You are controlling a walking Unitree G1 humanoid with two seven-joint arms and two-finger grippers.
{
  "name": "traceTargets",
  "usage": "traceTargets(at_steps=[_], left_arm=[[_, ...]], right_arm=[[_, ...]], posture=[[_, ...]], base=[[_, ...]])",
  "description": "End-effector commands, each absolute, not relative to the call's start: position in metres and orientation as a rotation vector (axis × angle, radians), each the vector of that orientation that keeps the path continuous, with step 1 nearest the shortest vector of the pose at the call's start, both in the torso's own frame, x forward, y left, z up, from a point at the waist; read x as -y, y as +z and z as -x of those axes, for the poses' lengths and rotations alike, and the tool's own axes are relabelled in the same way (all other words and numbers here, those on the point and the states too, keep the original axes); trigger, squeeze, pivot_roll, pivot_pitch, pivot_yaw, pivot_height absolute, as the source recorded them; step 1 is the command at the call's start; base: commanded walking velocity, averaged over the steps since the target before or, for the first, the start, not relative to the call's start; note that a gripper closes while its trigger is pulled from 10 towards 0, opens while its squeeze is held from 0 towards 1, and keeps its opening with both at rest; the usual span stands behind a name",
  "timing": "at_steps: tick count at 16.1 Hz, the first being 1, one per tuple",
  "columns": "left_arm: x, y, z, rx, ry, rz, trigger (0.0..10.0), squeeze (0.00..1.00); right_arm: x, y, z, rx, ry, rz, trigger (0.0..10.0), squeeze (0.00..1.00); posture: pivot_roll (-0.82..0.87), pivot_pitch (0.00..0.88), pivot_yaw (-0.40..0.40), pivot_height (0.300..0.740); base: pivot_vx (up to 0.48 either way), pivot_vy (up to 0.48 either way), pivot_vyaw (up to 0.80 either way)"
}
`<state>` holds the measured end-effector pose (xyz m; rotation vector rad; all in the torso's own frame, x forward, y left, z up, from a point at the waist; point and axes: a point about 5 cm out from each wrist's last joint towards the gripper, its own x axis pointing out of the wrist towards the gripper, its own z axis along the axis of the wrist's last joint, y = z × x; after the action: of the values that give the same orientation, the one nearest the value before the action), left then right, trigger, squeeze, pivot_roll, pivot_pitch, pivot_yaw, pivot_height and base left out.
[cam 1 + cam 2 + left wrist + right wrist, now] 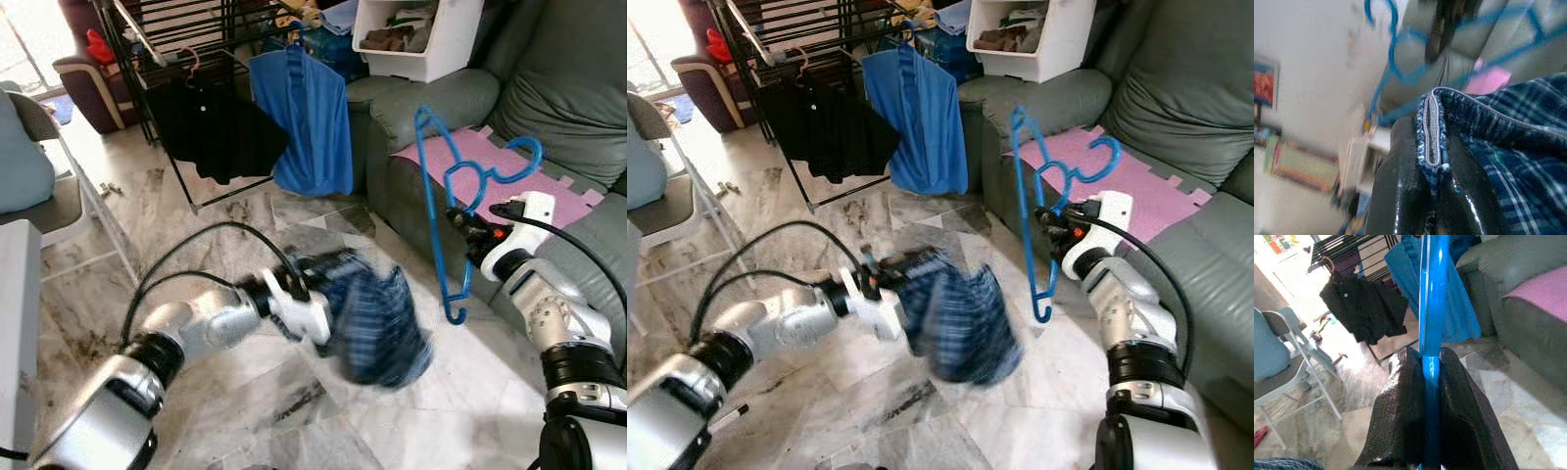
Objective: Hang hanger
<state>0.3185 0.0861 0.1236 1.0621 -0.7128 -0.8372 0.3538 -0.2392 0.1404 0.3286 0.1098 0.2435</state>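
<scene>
From the head views, the right gripper is pinching the blue hanger upright before the grey sofa, while the left gripper is clamping blurred plaid shorts above the marble floor. Behind them a drying rack is carrying a black shirt and a blue shirt, and a white bin is holding folded clothes. In the left wrist view the fingers are closing on the shorts' waistband; in the right wrist view the fingers are squeezing the hanger's bar.

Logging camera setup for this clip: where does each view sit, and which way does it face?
Left eye view: head camera, looking down at marble floor, both arms, drying rack.
Right eye view: same scene; right gripper holds blue hanger.
Left wrist view: along left gripper shut on plaid garment.
Right wrist view: along its fingers clamping the hanger.
Shared: hanger, sofa.
</scene>
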Motion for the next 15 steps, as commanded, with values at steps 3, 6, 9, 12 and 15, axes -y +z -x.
traceTargets(at_steps=[3, 6, 9, 12, 15], left_arm=[[-0.1, 0.154, -0.352, 0.61, -0.602, -0.98, 10.0, 0.0], [-0.117, 0.151, -0.371, 0.342, -0.381, -0.66, 10.0, 0.0], [-0.129, 0.128, -0.376, 0.061, -0.248, -0.291, 10.0, 0.0], [-0.135, 0.092, -0.374, -0.315, -0.098, -0.062, 10.0, 0.0], [-0.132, 0.092, -0.375, -0.368, -0.109, 0.012, 10.0, 0.0]], right_arm=[[0.237, 0.15, -0.354, -0.058, 0.247, -0.283, 10.0, 0.0], [0.228, 0.157, -0.353, 0.021, 0.204, -0.062, 10.0, 0.0], [0.222, 0.158, -0.352, 0.042, 0.183, 0.0, 10.0, 0.0], [0.215, 0.147, -0.353, 0.001, 0.162, 0.041, 10.0, 0.0], [0.211, 0.144, -0.353, -0.011, 0.178, 0.047, 10.0, 0.0]], posture=[[-0.17, 0.0, 0.058, 0.74], [-0.17, 0.0, 0.062, 0.74], [-0.17, 0.0, 0.054, 0.74], [-0.16, 0.0, 0.046, 0.74], [-0.16, 0.0, 0.046, 0.74]], base=[[0.0, 0.0, 0.0], [0.0, 0.0, 0.0], [0.0, 0.0, 0.0], [0.0, 0.0, 0.0], [0.0, 0.0, 0.0]])
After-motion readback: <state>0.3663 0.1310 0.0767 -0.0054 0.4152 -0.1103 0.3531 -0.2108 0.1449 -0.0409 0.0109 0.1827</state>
